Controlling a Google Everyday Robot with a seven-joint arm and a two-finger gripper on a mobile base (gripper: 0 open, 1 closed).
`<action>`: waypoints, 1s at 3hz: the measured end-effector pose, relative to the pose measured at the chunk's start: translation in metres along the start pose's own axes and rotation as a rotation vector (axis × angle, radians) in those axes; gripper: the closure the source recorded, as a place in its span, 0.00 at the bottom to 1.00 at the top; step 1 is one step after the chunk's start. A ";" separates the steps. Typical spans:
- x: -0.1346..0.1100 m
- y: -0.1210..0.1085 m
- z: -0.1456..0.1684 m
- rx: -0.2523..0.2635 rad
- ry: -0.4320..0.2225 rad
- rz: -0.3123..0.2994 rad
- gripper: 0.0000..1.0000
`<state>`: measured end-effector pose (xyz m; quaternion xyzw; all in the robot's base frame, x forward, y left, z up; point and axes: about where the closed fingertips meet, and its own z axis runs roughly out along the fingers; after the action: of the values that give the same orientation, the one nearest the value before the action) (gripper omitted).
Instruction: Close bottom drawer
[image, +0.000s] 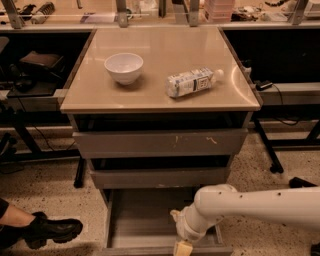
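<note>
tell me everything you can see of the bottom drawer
The bottom drawer is the lowest one under the tan tabletop. It stands pulled far out toward the camera, a shallow grey tray that looks like metal, with low side walls and a plain front panel along the picture's lower edge. The robot's hand sits at that front panel, right of its middle; whether it presses on it cannot be told.

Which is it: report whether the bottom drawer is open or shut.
Open: the bottom drawer sticks out, its tray exposed; the hand is at its front edge.
</note>
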<state>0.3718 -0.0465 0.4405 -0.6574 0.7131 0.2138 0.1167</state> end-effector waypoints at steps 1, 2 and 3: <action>0.000 -0.001 0.032 0.001 -0.057 0.026 0.00; 0.000 -0.001 0.032 0.001 -0.057 0.026 0.00; 0.017 0.009 0.036 0.029 -0.091 0.029 0.00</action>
<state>0.3567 -0.0444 0.4023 -0.6347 0.7196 0.2348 0.1552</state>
